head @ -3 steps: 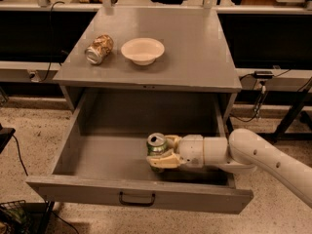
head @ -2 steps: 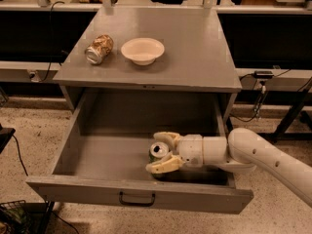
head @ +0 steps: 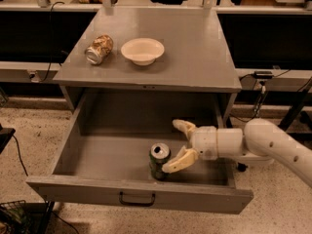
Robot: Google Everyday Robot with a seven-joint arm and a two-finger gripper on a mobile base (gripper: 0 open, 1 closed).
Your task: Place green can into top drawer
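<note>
The green can (head: 158,161) stands upright on the floor of the open top drawer (head: 139,194), near its front wall, silver top showing. My gripper (head: 178,144) reaches into the drawer from the right on a white arm. Its fingers are open: one fingertip (head: 171,166) is next to the can's right side, the other fingertip (head: 178,124) is farther back and clear of the can. The can is free of the gripper. The drawer is pulled far out, with its dark handle (head: 137,199) at the front centre.
On the cabinet top (head: 204,57) lie a brown-gold can (head: 99,49) on its side and a white bowl (head: 142,50). Dark shelving and cables run behind the cabinet. A black basket (head: 12,218) sits on the speckled floor at the lower left.
My gripper was partly open at the green can; it has opened wider and drawn back a little to the right. The can now stands alone in the drawer.
</note>
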